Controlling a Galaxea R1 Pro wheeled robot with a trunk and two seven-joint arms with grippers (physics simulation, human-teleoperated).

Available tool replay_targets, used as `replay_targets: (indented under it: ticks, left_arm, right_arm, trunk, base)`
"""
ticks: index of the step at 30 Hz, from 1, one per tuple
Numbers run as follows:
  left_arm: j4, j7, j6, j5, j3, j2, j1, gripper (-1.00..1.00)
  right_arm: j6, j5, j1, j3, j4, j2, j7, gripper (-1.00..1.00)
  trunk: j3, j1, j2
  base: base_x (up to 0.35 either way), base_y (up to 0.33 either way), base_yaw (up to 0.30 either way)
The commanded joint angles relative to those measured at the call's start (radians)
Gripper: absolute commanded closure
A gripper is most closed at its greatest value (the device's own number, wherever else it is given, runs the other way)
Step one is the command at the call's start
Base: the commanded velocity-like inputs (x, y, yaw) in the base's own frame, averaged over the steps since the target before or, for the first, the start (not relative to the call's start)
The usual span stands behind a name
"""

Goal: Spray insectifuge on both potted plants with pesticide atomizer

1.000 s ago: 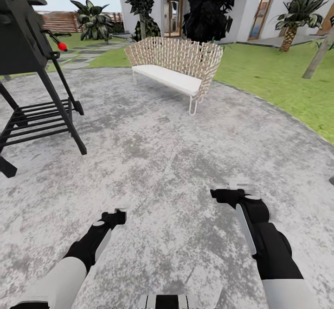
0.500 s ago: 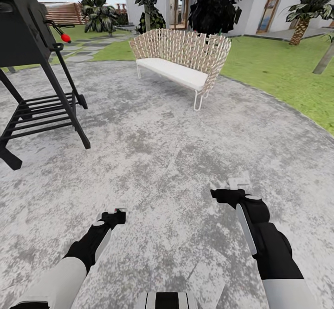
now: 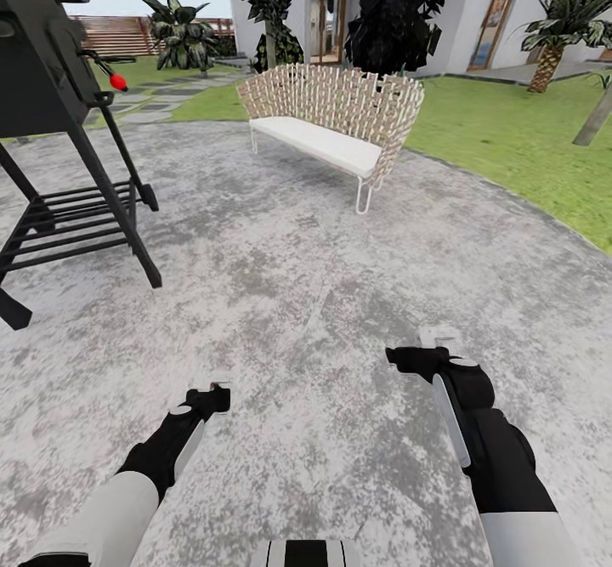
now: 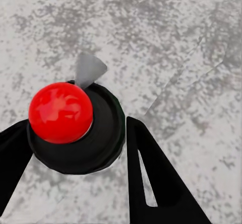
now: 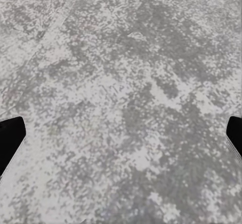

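The potted plants are out of view. I stand on a grey mottled stone patio (image 3: pixel 280 295); the garden lawn (image 3: pixel 510 133) lies beyond it to the right and at the back. Low in the head view my left gripper (image 3: pixel 214 395) hangs over the paving with the pesticide atomizer in it. In its wrist view the left gripper (image 4: pixel 75 126) has its black fingers (image 4: pixel 151 183) spread, and a black round part with a red dome (image 4: pixel 60 112) shows between them. My right gripper (image 3: pixel 418 348) (image 5: pixel 121 128) is open over bare paving.
A black grill on a slatted stand (image 3: pixel 59 167), with a red knob (image 3: pixel 117 82), is at the left. A woven bench with a white seat (image 3: pixel 327 116) stands ahead. Behind are a white house (image 3: pixel 459 6), palms (image 3: pixel 561 27), a slab path (image 3: pixel 157 95) and a brown fence (image 3: pixel 110 33).
The whole view has shifted a little, so the camera moved: bench and grill sit slightly differently in the picture. Both arms keep the same pose.
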Motion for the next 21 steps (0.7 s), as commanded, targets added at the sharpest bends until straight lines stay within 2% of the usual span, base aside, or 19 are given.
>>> replay_targets:
  ticks: [1,6,21]
  left_arm:
    - [-0.002,0.001,0.006,0.000,0.000,0.000,0.000,1.00]
    - [-0.003,0.001,0.006,0.000,-0.001,0.001,0.000,1.00]
    - [-0.003,0.001,0.005,0.000,-0.001,0.001,0.000,1.00]
  right_arm:
    - [0.005,0.000,0.000,0.000,-0.001,0.000,0.000,-1.00]
    - [0.005,0.000,0.000,0.000,-0.001,0.000,0.000,-1.00]
    - [0.005,0.000,0.000,0.000,-0.001,0.000,0.000,-1.00]
  trunk:
    - [0.001,0.000,0.000]
    - [0.009,0.000,0.000]
    - [0.032,0.000,0.000]
  base:
    - [0.343,0.000,0.000]
    - [0.206,0.000,0.000]
    - [0.007,0.000,0.000]
